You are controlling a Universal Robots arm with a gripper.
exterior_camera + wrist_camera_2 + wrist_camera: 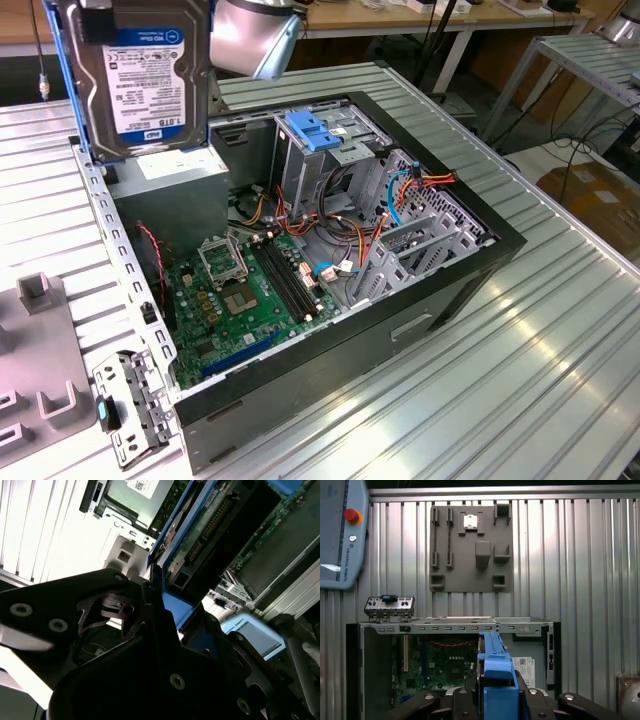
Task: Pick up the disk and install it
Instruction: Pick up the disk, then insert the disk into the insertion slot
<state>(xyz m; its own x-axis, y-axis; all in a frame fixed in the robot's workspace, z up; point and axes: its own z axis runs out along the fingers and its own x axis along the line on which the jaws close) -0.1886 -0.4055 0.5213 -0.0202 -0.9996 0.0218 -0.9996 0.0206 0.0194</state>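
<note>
Exterior view: disk (140,85) hangs upright in the air over the open computer case (440,300), just above the power supply (190,190). First wrist view: gripper (497,700) clamped on its blue rails.

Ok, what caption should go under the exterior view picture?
The disk hangs upright above the open computer case.

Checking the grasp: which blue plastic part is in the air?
The rails on the disk, raised above the case; the blue latch sits on the cage inside.
</note>
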